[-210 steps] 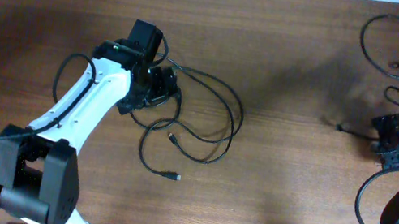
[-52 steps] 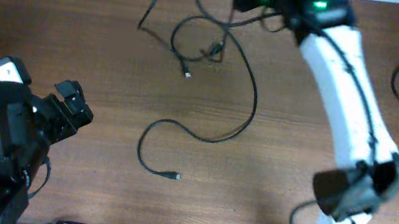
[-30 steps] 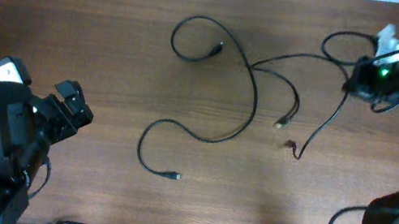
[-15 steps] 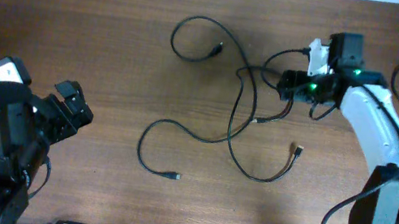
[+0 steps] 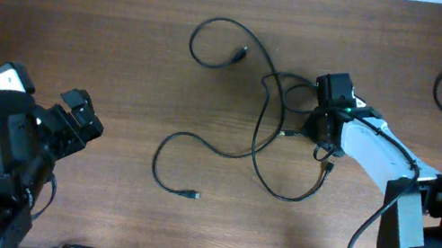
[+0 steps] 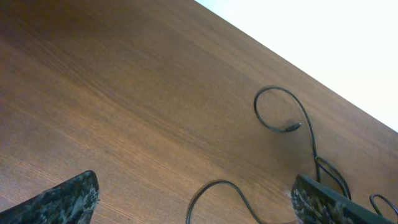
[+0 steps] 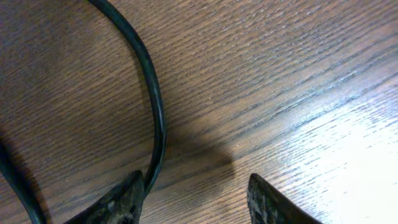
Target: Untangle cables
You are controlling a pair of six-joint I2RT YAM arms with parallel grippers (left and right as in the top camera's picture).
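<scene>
Right gripper (image 7: 199, 199) is low over the table (image 5: 83, 27), in the middle of the cables (image 5: 259, 113). Its fingers stand apart, with bare wood between them. One strand (image 7: 158, 118) curves down and meets the inner edge of one finger, but nothing is clamped.

I judge that the step in hand is to take hold of one strand near the knot, in order to pull it free from the others. For the next move the gripper should shift a little sideways, so that the strand lies between both fingers. Then it should close and pull slowly away from the crossings.

The tangle lies at the centre of the table: one loop at the far side, several strands crossing beside the right arm, and one long curve ending in a small plug near the front. The crossings are what stands in the way, because a fast pull could drag the whole bundle or tighten it.

A coiled cable (image 5: 437, 89) lies well apart at the far right corner. Left gripper (image 5: 77, 114) is parked at the left side, fingers wide apart and holding nothing, away from the cables.
</scene>
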